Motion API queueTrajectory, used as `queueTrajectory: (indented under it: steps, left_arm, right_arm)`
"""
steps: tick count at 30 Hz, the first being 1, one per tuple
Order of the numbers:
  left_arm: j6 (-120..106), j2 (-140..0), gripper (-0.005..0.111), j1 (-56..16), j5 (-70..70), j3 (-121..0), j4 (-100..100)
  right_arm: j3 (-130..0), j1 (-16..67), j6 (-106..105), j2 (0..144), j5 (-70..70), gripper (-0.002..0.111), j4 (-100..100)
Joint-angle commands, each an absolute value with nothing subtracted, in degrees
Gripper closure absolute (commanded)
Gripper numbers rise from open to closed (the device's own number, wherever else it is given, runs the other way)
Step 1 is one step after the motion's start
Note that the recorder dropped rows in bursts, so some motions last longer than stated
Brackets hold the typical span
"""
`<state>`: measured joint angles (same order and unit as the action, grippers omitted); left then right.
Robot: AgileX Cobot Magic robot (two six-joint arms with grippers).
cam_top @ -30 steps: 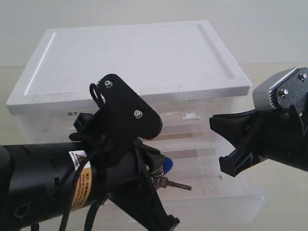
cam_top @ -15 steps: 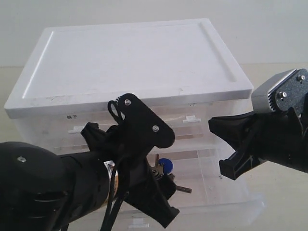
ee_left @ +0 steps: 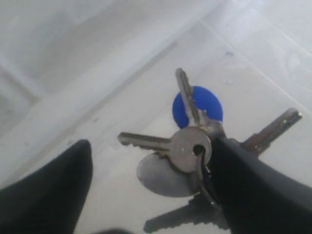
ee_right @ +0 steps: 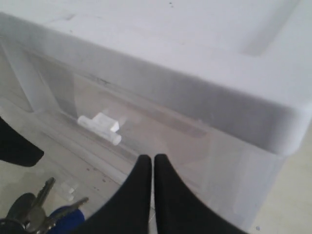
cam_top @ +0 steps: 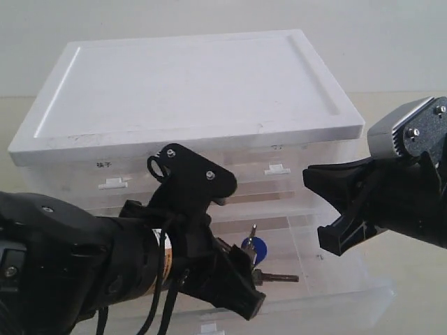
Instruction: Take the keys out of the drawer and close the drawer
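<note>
Keys in the open drawer, bracketed by the left jaws.

The clear, white-topped drawer unit [cam_top: 188, 84] has its lower drawer [cam_top: 342, 283] pulled out. The left gripper [ee_left: 148, 148] reaches into it with its jaws wide. The keys [ee_left: 191, 146] lie flat on the drawer floor between them, ring touching one finger [ee_left: 248, 185], blades fanned with no single axis. The right gripper [ee_right: 152, 160], jaws shut, hangs off to the right, farther from the keys.

Two black robot arms reach in from opposite sides. The left arm [cam_top: 70, 258] stretches in low from the left edge and slopes downward at the wrist. The left gripper [ee_left: 151, 146] has its two fingers [ee_left: 53, 190] spread wide apart. The right arm [cam_top: 412, 188] hangs higher on the right, and the right gripper [ee_right: 152, 163] has its jaws pressed together.
</note>
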<state>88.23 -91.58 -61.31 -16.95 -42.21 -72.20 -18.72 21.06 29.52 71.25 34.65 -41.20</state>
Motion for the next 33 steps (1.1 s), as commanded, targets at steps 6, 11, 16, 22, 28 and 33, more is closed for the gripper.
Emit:
queueTrajectory:
  steps: [6, 11, 16, 22, 28, 33]
  left_arm:
    - [89.2, -89.2, 0.043, -61.7, -13.1, -45.4, -75.0]
    - [88.9, -92.0, 0.043, -61.7, -16.1, -45.4, -74.3]
    - [88.9, -95.8, 0.043, -61.7, -16.0, -45.4, -75.0]
    - [88.9, -96.8, 0.043, -61.7, -17.2, -45.4, -76.0]
    - [88.9, -96.8, 0.078, -61.7, -29.3, -45.4, -75.9]
    - [85.2, -96.8, 0.102, -61.7, -30.9, -45.4, -75.4]
  right_arm:
    - [-18.9, 20.7, 30.0, 71.3, 35.5, 0.108, -41.1]
    - [-18.9, 20.7, 30.0, 71.3, 35.1, 0.108, -41.1]
    - [-18.9, 20.7, 30.2, 71.3, 34.9, 0.108, -41.1]
    - [-18.9, 20.7, 30.2, 71.3, 34.9, 0.108, -41.1]
    - [-18.9, 20.7, 30.2, 71.3, 34.9, 0.108, -41.1]
    - [-18.9, 20.7, 30.3, 71.3, 34.9, 0.108, -41.1]
